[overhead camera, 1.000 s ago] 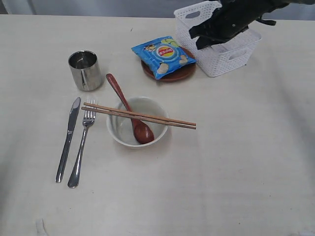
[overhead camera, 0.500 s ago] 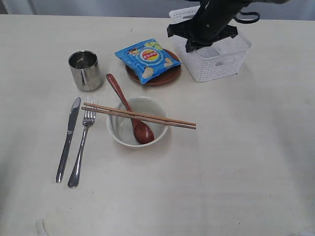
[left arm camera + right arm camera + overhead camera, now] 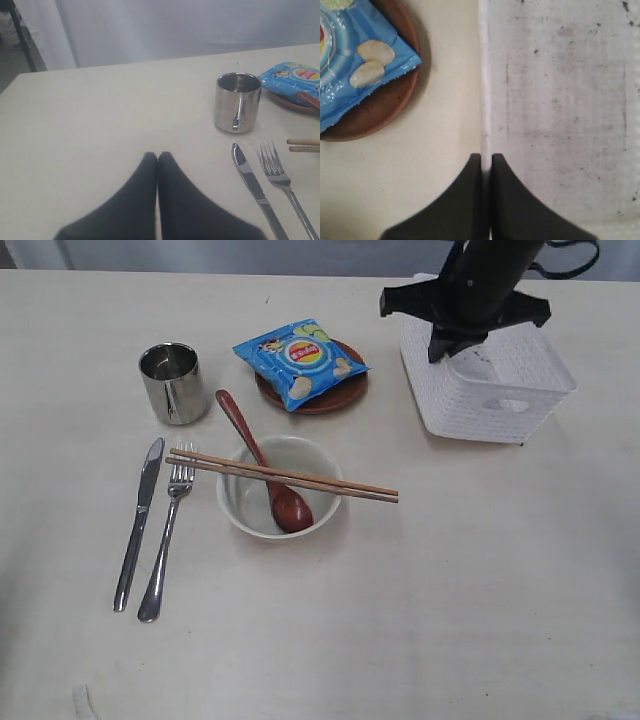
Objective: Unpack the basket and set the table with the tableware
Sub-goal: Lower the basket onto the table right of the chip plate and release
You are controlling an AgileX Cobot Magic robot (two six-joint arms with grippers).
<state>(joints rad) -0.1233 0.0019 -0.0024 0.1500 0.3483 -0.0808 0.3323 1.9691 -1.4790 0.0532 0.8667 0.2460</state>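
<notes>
My right gripper (image 3: 441,341) (image 3: 486,157) is shut on the left rim of the empty white basket (image 3: 500,380) (image 3: 560,100) at the table's back right. A steel cup (image 3: 173,383) (image 3: 238,102) stands at the back left. The knife (image 3: 137,523) and fork (image 3: 168,535) lie side by side in front of it. A wooden spoon (image 3: 260,460) rests in the white bowl (image 3: 278,487), and two chopsticks (image 3: 285,477) lie across its rim. The small brown plate (image 3: 335,395) (image 3: 380,110) sits left of the basket. My left gripper (image 3: 157,156) is shut on nothing, above bare table (image 3: 100,110).
A blue chip bag (image 3: 300,355) (image 3: 350,70) lies on the brown plate. A narrow strip of tabletop (image 3: 450,100) separates plate and basket. The table's far edge runs just behind the basket.
The right gripper swung the basket left, then right and turned it, to a spot nearer the front. The plate with the chip bag slid left early on and has since stayed.
</notes>
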